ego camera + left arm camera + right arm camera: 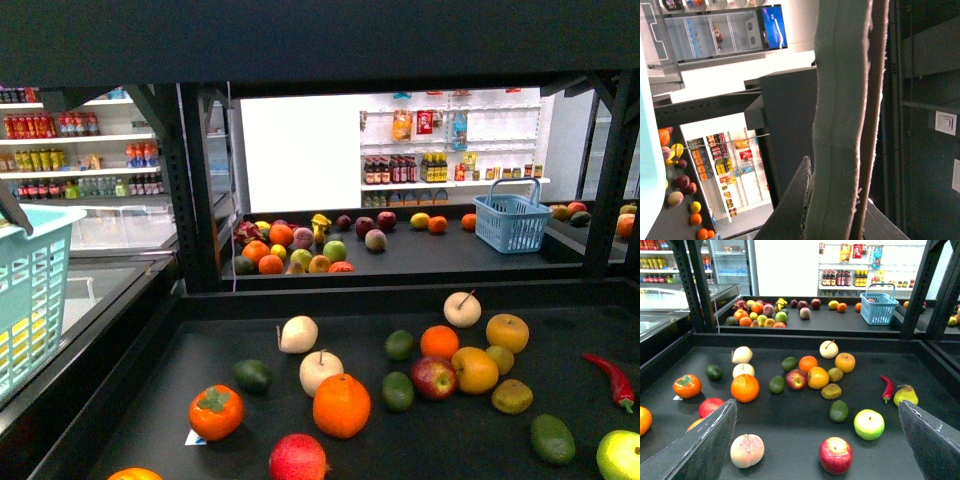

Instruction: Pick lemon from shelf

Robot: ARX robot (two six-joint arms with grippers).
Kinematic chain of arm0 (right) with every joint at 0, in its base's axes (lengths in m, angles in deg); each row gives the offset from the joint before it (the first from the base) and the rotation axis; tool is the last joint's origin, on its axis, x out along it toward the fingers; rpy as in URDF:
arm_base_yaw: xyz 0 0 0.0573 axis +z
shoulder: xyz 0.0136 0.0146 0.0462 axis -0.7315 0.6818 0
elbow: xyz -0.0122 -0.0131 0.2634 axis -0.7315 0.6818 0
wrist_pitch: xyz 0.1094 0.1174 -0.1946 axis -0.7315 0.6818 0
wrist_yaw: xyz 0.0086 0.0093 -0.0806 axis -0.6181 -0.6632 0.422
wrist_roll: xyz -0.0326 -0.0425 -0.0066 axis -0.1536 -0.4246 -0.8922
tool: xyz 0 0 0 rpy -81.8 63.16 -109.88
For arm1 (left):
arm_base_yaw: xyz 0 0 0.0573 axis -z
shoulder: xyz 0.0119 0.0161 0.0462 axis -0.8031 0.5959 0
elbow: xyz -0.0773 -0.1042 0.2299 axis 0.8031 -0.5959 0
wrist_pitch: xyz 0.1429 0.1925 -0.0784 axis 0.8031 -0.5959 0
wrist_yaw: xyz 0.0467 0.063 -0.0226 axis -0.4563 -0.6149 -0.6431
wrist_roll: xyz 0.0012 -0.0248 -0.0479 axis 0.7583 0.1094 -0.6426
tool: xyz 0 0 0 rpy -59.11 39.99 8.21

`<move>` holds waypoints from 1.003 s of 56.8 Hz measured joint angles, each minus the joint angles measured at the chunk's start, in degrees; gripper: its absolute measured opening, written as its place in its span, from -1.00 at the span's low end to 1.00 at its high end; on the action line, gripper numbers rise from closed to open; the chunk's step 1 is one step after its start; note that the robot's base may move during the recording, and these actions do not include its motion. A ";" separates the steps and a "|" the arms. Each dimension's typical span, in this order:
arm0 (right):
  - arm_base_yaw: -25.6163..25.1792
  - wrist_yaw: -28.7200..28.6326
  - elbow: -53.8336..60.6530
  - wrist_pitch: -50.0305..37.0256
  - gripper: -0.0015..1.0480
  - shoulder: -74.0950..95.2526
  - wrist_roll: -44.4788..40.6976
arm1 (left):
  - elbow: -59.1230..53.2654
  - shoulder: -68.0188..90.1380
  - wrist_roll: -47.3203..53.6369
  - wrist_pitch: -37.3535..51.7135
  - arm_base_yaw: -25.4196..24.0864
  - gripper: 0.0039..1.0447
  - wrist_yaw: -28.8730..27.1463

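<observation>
The shelf's black raised-rim deck holds scattered fruit. Two dull yellow lemon-like fruits lie right of centre, next to a yellow-orange fruit. The right wrist view shows them beyond my right gripper, which is open and empty above the deck. My left gripper is shut on the pale green basket rim. The basket hangs at the far left of the front view.
A red apple, a green apple and a pale peach lie near the right fingers. A red chili lies to the right. A blue basket stands on the rear stand. Black frame posts flank the deck.
</observation>
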 joint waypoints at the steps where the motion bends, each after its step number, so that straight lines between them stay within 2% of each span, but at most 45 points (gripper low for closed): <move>1: 0.00 0.02 0.00 0.00 0.86 0.00 -0.02 | 0.00 0.68 -0.35 0.55 -0.17 -0.84 0.28; 14: 0.00 0.00 0.00 0.00 0.86 0.00 0.00 | 0.72 5.97 -3.61 5.46 -2.32 -0.85 0.59; 57: 0.00 0.00 0.02 0.00 0.86 -0.02 -0.02 | 0.72 9.66 -9.62 5.99 -5.99 -0.82 0.55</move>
